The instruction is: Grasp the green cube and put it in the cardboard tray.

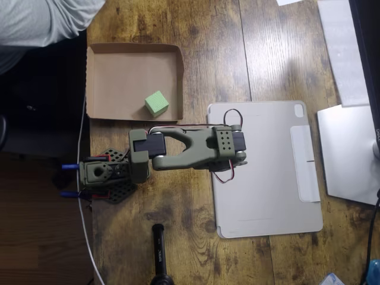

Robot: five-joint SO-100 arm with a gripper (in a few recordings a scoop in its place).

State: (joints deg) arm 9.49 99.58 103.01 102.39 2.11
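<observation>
Seen from overhead: small mint-green matte cube (156, 103) resting on the floor of the shallow brown cardboard tray (107, 59), close to the tray's near-right corner, just inside the low right wall and a little back from the near wall. Tray itself set at the far-left part of the dark wooden table (237, 47), its left wall near the table's left edge. Olive-green robot arm (184, 148) folded back on itself just outside the tray's near wall, base near the table's left edge, elbow lying over the left edge of a pale grey flat tablet-like slab (267, 172). Gripper tucked out of sight under the arm's links; cannot tell how wide it stands or whether anything sits in it, though the cube lies free of the arm. Grey-sleeved person (41, 21) at the far-left corner.

Judged from this layout: placing looks done, arm apparently at rest. For a clean finish, best to keep the folded links clear of the tray's near wall, so no nudge shifts the light cardboard or tips the cube out over the low corner.
</observation>
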